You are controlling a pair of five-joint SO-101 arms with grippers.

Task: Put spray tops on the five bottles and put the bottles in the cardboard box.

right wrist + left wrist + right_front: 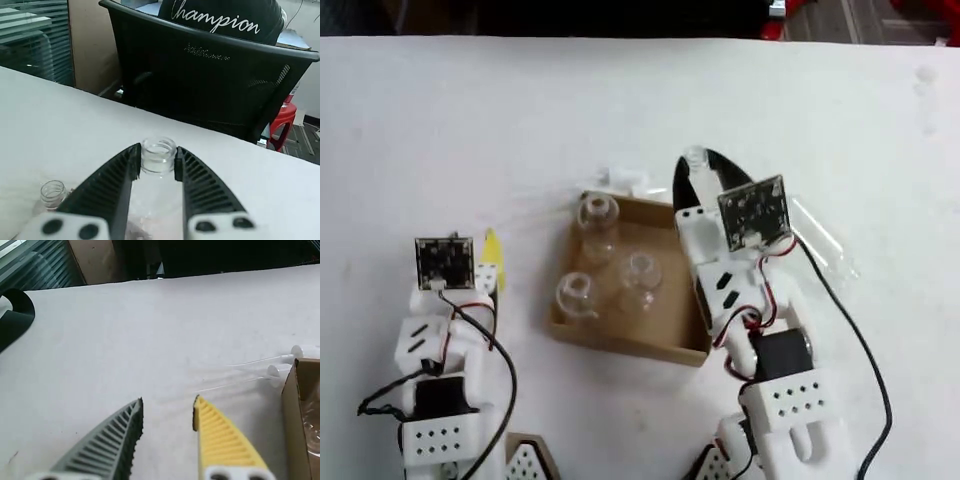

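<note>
My right gripper (157, 150) is shut on the neck of a clear, topless bottle (159, 162). It holds the bottle (695, 158) just past the far edge of the cardboard box (665, 345). Three clear bottles (597, 218) without tops stand inside the box. White spray tops (296, 352) with thin tubes lie on the table by the box's far left corner (620, 180). My left gripper (168, 400), with one grey and one yellow finger, stands open and empty over bare table left of the box (490, 245).
A clear plastic piece (820, 240) lies on the table right of the right arm. A black office chair (210, 75) stands beyond the table's far edge. The white table (470, 120) stretches wide on the far and left sides.
</note>
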